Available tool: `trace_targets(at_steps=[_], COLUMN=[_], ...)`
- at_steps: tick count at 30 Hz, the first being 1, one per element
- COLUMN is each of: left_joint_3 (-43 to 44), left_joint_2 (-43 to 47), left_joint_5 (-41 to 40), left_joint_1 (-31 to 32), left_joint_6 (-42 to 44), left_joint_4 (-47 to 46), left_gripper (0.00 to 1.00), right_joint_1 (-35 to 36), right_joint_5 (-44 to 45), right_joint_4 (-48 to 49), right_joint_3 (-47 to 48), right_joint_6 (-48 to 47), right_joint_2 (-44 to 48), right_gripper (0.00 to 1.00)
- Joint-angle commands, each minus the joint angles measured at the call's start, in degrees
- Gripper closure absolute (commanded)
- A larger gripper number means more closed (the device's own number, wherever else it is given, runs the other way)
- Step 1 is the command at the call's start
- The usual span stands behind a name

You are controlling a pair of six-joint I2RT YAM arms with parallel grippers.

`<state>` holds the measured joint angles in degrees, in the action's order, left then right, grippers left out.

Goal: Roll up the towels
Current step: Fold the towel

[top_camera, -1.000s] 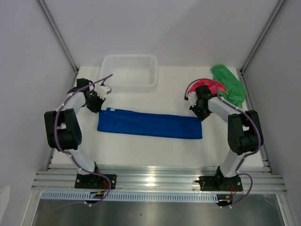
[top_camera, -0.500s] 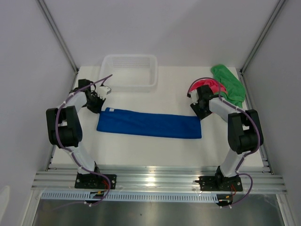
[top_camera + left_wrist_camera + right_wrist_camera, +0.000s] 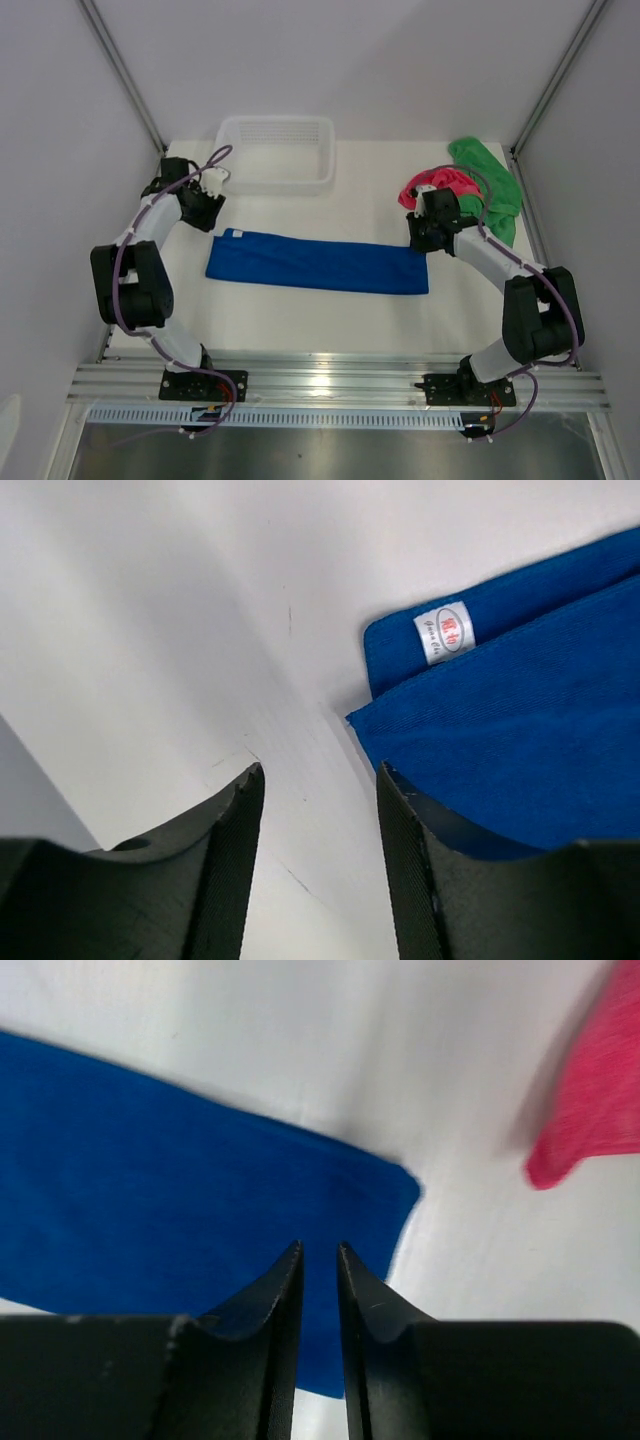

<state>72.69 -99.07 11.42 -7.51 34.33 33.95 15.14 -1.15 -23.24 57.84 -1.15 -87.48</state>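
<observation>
At left edge of blue towel (image 3: 317,263), left pincer (image 3: 320,775) released; right pincer (image 3: 319,1250) barely parted over right edge.

The pink-red towel (image 3: 592,1095) is blurred and cut by the right wrist view's edge — the label (image 3: 443,632) on the blue towel (image 3: 520,730) is too small to read.

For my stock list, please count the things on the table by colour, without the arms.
Blue towel: 1
Green towel: 1
Pink-red towel: 1
White basket: 1
Total: 4
</observation>
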Motion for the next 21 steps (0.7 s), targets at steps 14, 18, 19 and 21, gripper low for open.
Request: trace_targets(at_steps=[14,18,19,21], left_joint_3=[10.02,10.02,10.11,10.63], left_joint_2=[-10.97,-11.85,-12.11,-12.73], left_joint_5=[-4.83,-5.27,-5.09,-3.69], left_joint_1=[2.32,2.23,2.15,2.15], left_joint_6=[-3.48,-1.55,-0.85,-0.40], left_joint_4=[6.30,5.33,5.33,5.86], left_gripper=[0.48,0.47,0.47,0.47], right_joint_1=[-5.73,-6.96,-7.14,-7.58], right_joint_5=[-5.10,-4.83,-5.53,-6.49], right_joint_4=[6.90,7.86,8.04,8.39], right_joint_3=[-0.81,-0.19,0.16,0.51], right_joint_6=[4.94,3.43,3.17,2.47], right_joint_2=[-4.27,-7.35,-7.96,-9.11], right_gripper=[0.70,0.70,0.70,0.70])
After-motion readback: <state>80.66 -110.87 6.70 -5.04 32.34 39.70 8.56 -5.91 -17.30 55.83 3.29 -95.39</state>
